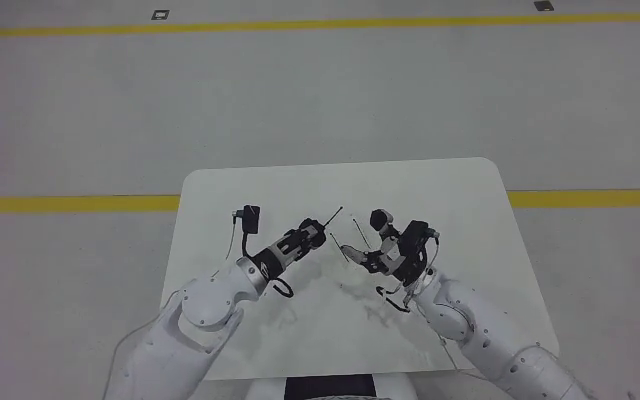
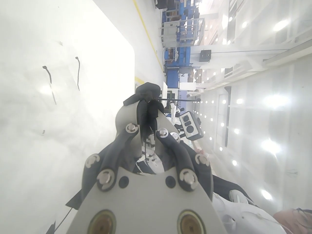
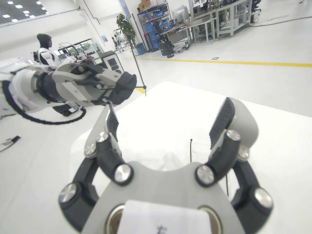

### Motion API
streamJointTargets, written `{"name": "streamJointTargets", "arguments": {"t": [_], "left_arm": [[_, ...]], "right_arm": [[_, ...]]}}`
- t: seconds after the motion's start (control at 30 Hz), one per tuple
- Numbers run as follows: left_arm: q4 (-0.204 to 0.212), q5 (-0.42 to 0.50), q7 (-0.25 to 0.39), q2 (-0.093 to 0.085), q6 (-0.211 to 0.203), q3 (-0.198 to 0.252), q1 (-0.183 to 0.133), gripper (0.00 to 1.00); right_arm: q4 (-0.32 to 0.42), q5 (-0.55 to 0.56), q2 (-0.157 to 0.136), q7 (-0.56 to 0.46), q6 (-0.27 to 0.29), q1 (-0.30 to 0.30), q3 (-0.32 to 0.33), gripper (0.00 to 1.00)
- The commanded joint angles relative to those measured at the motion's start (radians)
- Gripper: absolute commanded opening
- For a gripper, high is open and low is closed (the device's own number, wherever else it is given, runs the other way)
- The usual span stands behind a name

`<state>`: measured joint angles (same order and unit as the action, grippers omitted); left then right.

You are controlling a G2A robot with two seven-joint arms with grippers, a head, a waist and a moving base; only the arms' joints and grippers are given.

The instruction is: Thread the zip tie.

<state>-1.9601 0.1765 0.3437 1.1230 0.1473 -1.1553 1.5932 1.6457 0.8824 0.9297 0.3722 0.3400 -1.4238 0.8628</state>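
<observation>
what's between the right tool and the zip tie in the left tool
Nothing visible: the open right tool hangs close to the zip tie sticking out of the shut left tool, with only air between them above the table.

White table (image 1: 455, 200), yellow floor lines (image 1: 80, 203)

Top view is looking steeply down on the white rounded-corner table (image 1: 450, 190). Wrist views are looking closely past the grey-fingered left gripper (image 2: 147, 94) and right gripper (image 3: 169, 105), sharing the tabletop.
</observation>
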Motion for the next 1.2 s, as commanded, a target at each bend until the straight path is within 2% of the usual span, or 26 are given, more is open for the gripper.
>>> {"name": "streamJointTargets", "arguments": {"t": [0.0, 0.37, 0.5, 0.57, 0.67, 0.8, 1.0, 1.17], "left_arm": [[-0.004, -0.010, 0.003, 0.000, -0.001, 0.003, -0.001, 0.00], [-0.001, 0.000, -0.005, 0.001, -0.004, 0.004, -0.002, 0.00], [0.000, 0.146, 0.005, 0.006, 0.010, -0.011, -0.005, 0.00], [0.004, 0.243, 0.029, 0.007, 0.026, -0.026, -0.008, 0.00], [0.013, 0.357, 0.073, 0.008, 0.050, -0.043, -0.015, 0.00], [0.025, 0.418, 0.097, 0.008, 0.068, -0.051, -0.024, 0.00], [0.045, 0.491, 0.111, 0.011, 0.073, -0.044, -0.031, 0.00], [0.054, 0.510, 0.122, 0.012, 0.057, -0.033, -0.031, 0.00]], "right_arm": [[0.000, -0.002, 0.001, -0.001, 0.000, 0.000, 0.000, 1.00], [0.001, 0.013, 0.001, -0.002, -0.010, 0.001, 0.003, 1.00], [-0.016, 0.167, 0.002, 0.128, -0.046, -0.032, 0.013, 1.00], [-0.030, 0.285, 0.002, 0.197, -0.088, -0.047, 0.012, 1.00], [-0.046, 0.353, 0.008, 0.330, -0.118, -0.065, 0.009, 1.00], [-0.074, 0.431, 0.016, 0.434, -0.159, -0.068, 0.008, 1.00], [-0.095, 0.474, 0.034, 0.458, -0.200, -0.045, -0.002, 1.00], [-0.123, 0.467, 0.064, 0.436, -0.203, 0.012, -0.037, 1.00]]}}
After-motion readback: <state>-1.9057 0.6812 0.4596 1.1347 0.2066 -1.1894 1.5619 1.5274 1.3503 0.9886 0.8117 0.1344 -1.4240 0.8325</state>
